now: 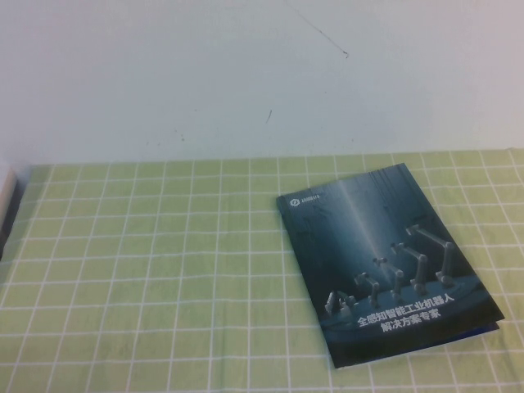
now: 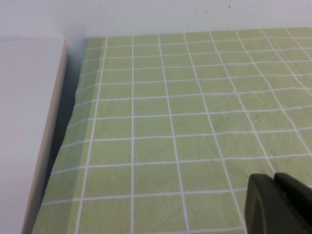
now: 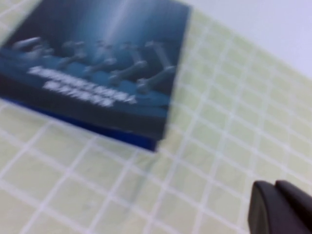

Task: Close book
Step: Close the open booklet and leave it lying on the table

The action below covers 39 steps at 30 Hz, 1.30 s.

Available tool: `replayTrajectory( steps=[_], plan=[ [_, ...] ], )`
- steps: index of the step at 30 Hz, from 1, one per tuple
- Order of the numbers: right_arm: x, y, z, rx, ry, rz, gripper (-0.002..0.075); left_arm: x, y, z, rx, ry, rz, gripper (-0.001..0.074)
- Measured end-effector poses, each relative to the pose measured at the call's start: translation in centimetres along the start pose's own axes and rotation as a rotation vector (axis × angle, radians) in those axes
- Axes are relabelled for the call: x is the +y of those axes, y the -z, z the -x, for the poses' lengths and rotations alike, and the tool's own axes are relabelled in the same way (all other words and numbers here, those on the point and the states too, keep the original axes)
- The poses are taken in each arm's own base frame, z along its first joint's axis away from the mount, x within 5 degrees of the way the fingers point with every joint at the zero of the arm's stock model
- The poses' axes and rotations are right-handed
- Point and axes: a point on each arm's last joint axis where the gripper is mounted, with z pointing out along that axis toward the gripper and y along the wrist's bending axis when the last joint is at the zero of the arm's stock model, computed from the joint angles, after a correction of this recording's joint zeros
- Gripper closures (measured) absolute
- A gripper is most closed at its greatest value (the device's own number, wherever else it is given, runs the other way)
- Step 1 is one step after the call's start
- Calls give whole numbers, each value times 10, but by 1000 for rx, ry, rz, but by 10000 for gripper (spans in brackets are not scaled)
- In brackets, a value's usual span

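The counter (image 1: 147,270) is covered by a green checked cloth (image 1: 98,327). The book (image 1: 385,266) lies closed and flat on the counter's right part, dark cover up. A white panel (image 2: 24,122) borders the cloth's left edge. The left gripper (image 2: 276,197) hovers over bare cloth, jaws together. The right gripper (image 3: 276,202) hangs near the book without touching it, jaws together.

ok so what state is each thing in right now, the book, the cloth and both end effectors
book: closed, lying flat on the cloth, front cover up
tablecloth: spread out, one edge rippled in the left wrist view
left end effector: shut, empty, above bare cloth, no book in its view
right end effector: shut, empty, above cloth near the book, not touching it
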Motion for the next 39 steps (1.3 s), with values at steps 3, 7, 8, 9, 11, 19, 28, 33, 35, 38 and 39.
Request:
replayTrajectory(
  steps=[3,7,8,9,11,19,28,33,35,38,39],
  plan=[
    [-1,0,-10,-48,-16,-103,729,0,0,0,0,0,0,737],
    [3,-3,-31,-87,-113,-214,729,0,0,0,0,2,0,737],
    [6,-6,-39,-86,-140,-228,729,0,0,0,0,2,0,737],
    [8,-8,-45,-87,-167,-238,729,0,0,0,0,2,0,737],
    [13,-14,-57,-84,-226,-242,729,0,0,0,0,2,0,737],
    [15,-19,-64,-113,-345,-245,729,0,0,0,0,4,0,737],
    [15,-19,-63,-117,-368,-243,729,0,0,0,0,2,0,737],
    [16,-19,-63,-122,-394,-237,729,0,0,0,0,2,0,737],
    [16,-19,-63,-123,-402,-236,729,0,0,0,0,2,0,737],
    [16,-19,-63,-126,-410,-235,729,0,0,0,0,2,0,737],
    [16,-19,-63,-127,-411,-234,729,0,0,0,0,2,0,737]
  ],
)
